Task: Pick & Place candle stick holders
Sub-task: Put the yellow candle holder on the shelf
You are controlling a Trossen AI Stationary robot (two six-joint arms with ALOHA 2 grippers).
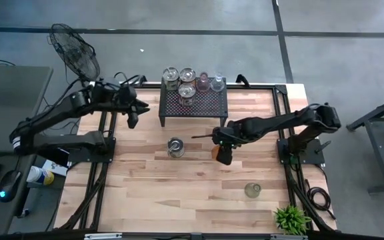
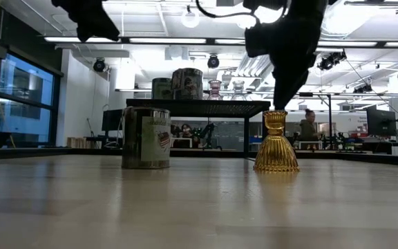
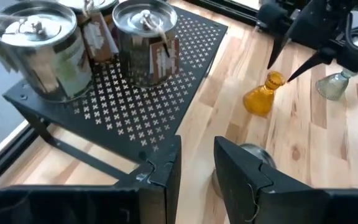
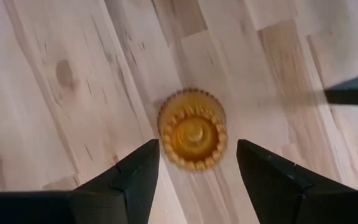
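An amber glass holder [image 2: 276, 144] stands on its wide ribbed base on the table, also seen from above in the right wrist view [image 4: 192, 129]. My right gripper [image 4: 197, 163] hovers just above it, open, one finger on either side of it, touching nothing. A silvery tin can stands on the table to its left. A greenish glass holder [image 1: 252, 191] stands nearer the front. Three silvery tin cans, a pink holder [image 1: 203, 82] and a clear one [image 1: 218, 83] stand on the black perforated stand [image 1: 205, 107]. My left gripper [image 1: 133, 113] is open and empty left of the stand.
A small green potted plant [image 1: 291, 219] stands at the table's front right corner. A fan [image 1: 75, 52] stands off the table at the far left. Bare wood lies across the table's front and left parts.
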